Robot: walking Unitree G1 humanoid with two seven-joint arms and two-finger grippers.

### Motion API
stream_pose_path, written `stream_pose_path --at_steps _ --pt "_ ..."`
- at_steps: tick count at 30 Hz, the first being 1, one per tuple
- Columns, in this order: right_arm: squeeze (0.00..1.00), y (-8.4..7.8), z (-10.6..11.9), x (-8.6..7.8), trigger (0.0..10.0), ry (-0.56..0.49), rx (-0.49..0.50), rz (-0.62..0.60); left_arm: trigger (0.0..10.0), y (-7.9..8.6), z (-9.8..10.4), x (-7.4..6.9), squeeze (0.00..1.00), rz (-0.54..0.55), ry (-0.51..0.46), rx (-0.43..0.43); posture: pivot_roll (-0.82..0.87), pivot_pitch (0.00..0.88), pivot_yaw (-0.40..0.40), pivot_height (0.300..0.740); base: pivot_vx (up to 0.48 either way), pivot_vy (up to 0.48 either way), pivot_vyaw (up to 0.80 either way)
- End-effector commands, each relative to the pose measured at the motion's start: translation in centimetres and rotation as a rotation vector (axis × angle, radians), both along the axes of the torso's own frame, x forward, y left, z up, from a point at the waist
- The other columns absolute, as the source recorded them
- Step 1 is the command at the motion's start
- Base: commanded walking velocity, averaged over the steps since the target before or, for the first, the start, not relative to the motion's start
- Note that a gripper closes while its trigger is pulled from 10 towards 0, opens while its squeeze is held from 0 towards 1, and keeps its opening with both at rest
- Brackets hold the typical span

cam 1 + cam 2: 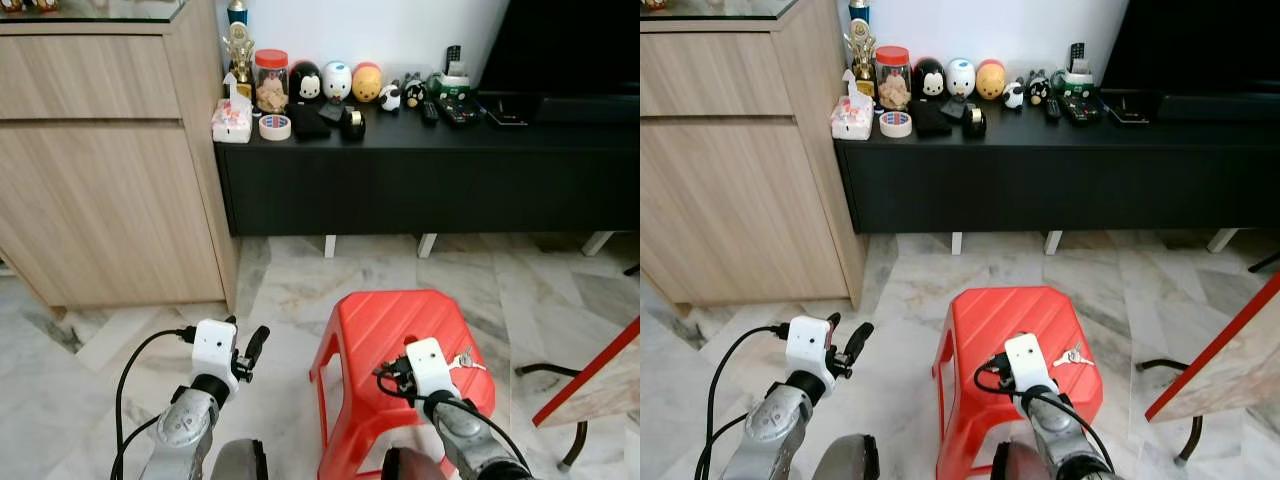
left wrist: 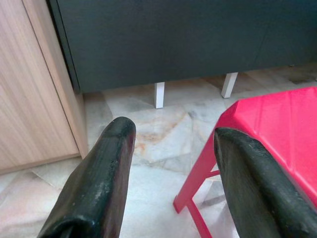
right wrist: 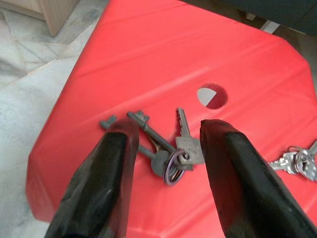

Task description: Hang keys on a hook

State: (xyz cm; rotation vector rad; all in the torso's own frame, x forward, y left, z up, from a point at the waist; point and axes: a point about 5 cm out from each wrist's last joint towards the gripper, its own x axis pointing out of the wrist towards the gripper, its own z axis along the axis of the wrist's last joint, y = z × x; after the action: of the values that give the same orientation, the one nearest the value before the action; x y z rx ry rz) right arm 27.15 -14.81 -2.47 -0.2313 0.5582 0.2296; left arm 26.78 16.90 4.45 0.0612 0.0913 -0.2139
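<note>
A bunch of dark keys [image 3: 168, 157] on a ring lies flat on the top of a red plastic stool [image 1: 372, 330], close to the stool's round hole [image 3: 212, 95]. My right gripper [image 3: 168, 127] hovers just above this bunch, open, with one black finger on each side of it. A second bunch of silver keys [image 1: 465, 360] lies further right on the stool. My left gripper [image 1: 250, 350] is open over the marble floor to the left of the stool, with nothing between its fingers [image 2: 106, 168].
A wooden cabinet [image 1: 100, 160] stands at the left. A low black console [image 1: 420, 175] along the wall carries figurines, a jar, a tape roll and remotes. A red-edged board [image 1: 590, 385] on a dark frame sits at the right.
</note>
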Motion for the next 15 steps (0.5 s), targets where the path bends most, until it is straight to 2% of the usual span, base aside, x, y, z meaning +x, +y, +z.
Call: stream_pose_path --at_steps 1,15 --pt "0.00 -0.37 -0.24 -0.22 10.0 0.018 -0.015 -0.001 10.0 -0.36 0.03 -0.15 0.00 -0.022 -0.006 0.011 0.08 0.000 -0.073 0.599 0.304 0.000 0.00" --pt "0.00 -0.33 -0.52 -0.50 10.0 0.036 -0.025 0.000 10.0 -0.49 0.04 -0.14 0.00 -0.030 -0.006 0.015 0.08 0.000 -0.073 0.599 0.329 0.000 0.00"
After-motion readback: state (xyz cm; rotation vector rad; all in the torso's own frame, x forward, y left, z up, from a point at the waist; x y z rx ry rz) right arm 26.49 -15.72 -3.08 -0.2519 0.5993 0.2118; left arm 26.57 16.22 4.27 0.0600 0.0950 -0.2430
